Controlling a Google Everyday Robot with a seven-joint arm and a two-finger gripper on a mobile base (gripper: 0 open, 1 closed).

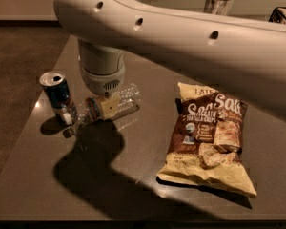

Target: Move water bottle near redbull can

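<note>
**Bottle down beside the can, gripper on top**

- The water bottle [127, 98] lies on its side just right of the redbull can [56, 90]. Its neck end points at the can's base. Touching or a hair apart: cannot tell.
- The redbull can stands upright, silver top showing, near the left edge of the dark table [133, 199].
- The gripper [106, 107] sits right of the can, down over the bottle's middle, where its tan tip covers the label. Clamped or let go: cannot tell from this angle.
- The round white wrist rises straight above it, and the thick white arm [190, 42] sweeps off to the right of the can and out of view.
- The arm's shadow lies on the table in front of the can.
- A chip bag [207, 142], brown and pale yellow, lies flat well to the right of the can, apart from the bottle.
</note>
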